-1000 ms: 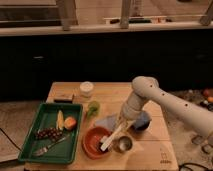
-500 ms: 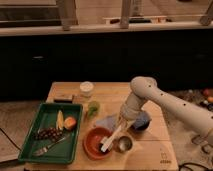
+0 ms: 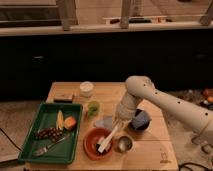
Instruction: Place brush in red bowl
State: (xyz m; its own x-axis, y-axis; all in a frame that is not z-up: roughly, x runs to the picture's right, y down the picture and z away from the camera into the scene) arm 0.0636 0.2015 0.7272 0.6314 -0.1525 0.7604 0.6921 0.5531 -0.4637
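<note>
Brush (image 3: pixel 107 141) slants into red bowl (image 3: pixel 90 148), handle end clamped by tool (image 3: pixel 119 125) above rim.

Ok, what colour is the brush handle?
Cream-white brush handle, camera view; gripper at its upper end, over the red bowl.

The red bowl (image 3: pixel 88 145) is set near the front of the worktop (image 3: pixel 111 93). The brush (image 3: pixel 108 139) is seen slanted over it. The gripper (image 3: pixel 119 123) is held just behind-right of it, the metal cup (image 3: pixel 123 144) just right, the tray (image 3: pixel 49 118) left.
</note>
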